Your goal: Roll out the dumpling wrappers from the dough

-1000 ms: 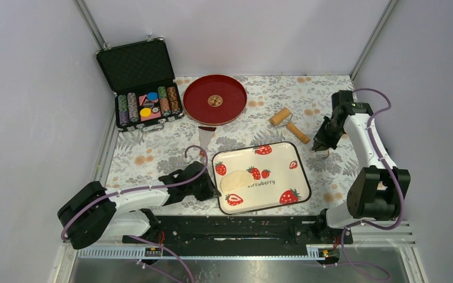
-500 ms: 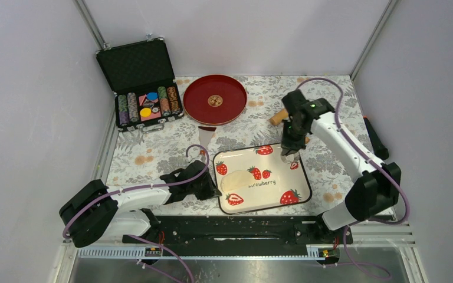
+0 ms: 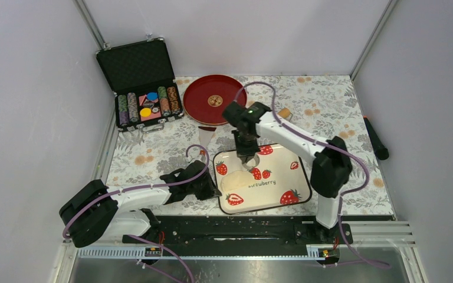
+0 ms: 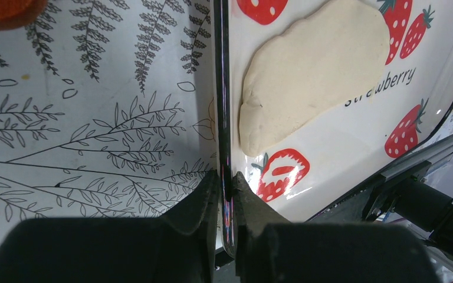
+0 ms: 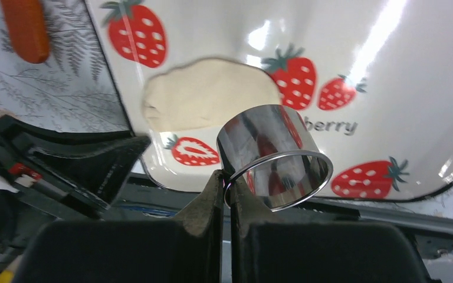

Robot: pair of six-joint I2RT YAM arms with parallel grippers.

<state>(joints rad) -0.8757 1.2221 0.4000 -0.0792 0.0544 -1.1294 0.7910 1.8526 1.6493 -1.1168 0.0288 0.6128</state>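
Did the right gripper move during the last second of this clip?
Yes. Gripping the ring cutter, the right gripper swung left, from off the strawberry tray's right side to above its far-left part, near the dough.

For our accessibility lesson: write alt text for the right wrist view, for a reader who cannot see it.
The jaws of the right gripper pinch the wall of a metal ring cutter, held over a strawberry-print tray where flattened pale dough lies.

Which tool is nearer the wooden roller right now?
Right. The right tool, shut on the ring cutter, hangs over the tray's far-left part, roller just beyond. The left tool clamps the tray's near-left rim, farther off.
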